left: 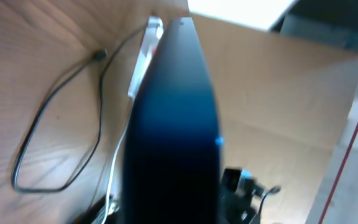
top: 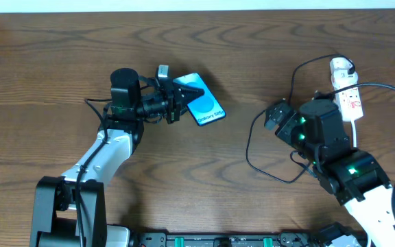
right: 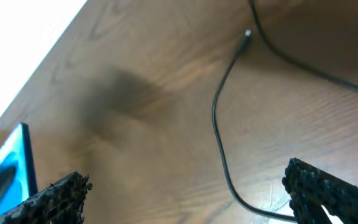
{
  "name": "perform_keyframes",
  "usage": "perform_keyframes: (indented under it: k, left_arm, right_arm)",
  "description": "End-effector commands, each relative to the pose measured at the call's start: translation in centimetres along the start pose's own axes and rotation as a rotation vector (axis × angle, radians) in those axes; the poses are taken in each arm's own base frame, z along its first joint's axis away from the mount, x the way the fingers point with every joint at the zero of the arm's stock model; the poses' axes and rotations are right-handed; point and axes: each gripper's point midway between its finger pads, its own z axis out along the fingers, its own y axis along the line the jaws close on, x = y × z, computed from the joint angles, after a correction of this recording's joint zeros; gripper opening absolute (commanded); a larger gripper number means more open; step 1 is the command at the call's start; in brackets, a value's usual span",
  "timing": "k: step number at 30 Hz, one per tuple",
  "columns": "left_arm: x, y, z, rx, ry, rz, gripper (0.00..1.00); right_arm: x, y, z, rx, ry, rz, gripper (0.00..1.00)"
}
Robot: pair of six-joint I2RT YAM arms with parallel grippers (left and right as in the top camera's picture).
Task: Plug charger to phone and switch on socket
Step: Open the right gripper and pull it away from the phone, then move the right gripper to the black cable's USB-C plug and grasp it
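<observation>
Left claw (top: 182, 96) is clamped on the phone (top: 208, 110), a bright blue screen with white lettering, at mid-worktop (top: 60, 62). Right claw (top: 274, 115) gapes wide beside the looping thin black charger (right: 215, 118), near the white socket (top: 350, 101).

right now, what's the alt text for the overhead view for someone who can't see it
Seen from above, the left claw is shut on a blue-screened phone at a wooden table. The right claw hangs open next to a loose black charger cable, which runs to a white power strip at the far right.
</observation>
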Motion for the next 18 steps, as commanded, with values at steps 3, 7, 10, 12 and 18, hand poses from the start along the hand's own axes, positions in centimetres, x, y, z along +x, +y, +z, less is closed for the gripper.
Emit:
perform_keyframes:
  k: [3, 7, 10, 12, 18]
  left_arm:
    - [2.0, -1.4, -0.2, 0.034, 0.129, 0.087, 0.08]
    - [2.0, -1.3, -0.2, 0.034, 0.130, 0.095, 0.08]
    - [2.0, -1.3, -0.2, 0.035, 0.130, 0.108, 0.07]
    - [2.0, -1.3, -0.2, 0.035, 0.130, 0.108, 0.08]
    - [2.0, -1.3, -0.2, 0.036, 0.130, 0.116, 0.07]
  right_arm:
    - [-1.0, -1.0, 0.3, 0.061, -0.054, -0.018, 0.99]
    - [-1.2, -1.3, 1.9, 0.100, -0.060, -0.025, 0.91]
    - [-0.2, -0.7, 3.6, 0.103, 0.016, -0.026, 0.86]
    - [0.2, -0.7, 4.9, 0.144, 0.080, -0.012, 0.83]
    - [-0.5, -0.9, 8.3, 0.333, 0.191, -0.012, 0.72]
